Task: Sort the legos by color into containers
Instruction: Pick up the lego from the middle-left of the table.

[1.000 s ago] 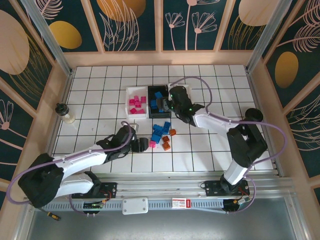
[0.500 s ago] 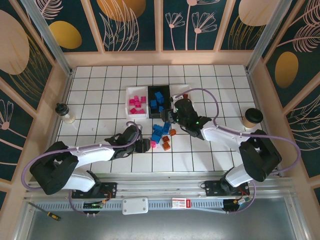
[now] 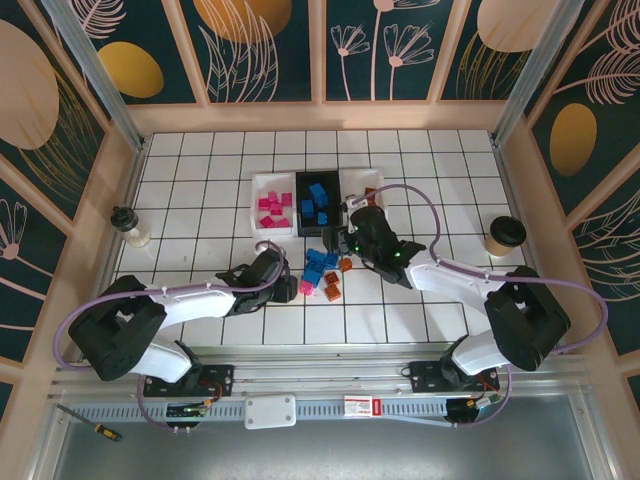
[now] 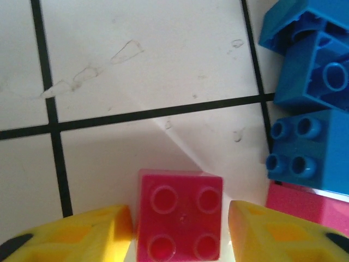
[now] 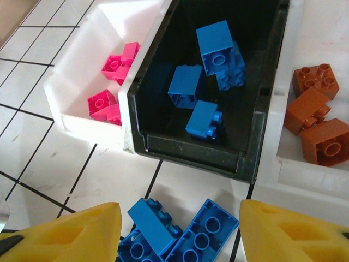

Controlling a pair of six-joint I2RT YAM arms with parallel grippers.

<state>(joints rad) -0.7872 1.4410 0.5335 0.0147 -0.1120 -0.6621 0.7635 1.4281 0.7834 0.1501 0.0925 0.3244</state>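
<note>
A magenta-pink lego lies on the white tiles between my left gripper's yellow fingers. Both fingers stand a sliver off it, so the gripper is open around it. Blue legos and another pink one lie just to the right. My right gripper hangs open over the loose blue legos, just in front of the black container, which holds blue bricks. The left white container holds pink ones and the right white container holds orange-brown ones.
Three orange-brown bricks lie by the blue pile. A lidded paper coffee cup stands at the right, and a small white bottle at the left. Wooden walls ring the tiled floor.
My left gripper came down to the pink lego and its jaws narrowed around it. My right gripper came back from over the black container to above the loose blue pile.
</note>
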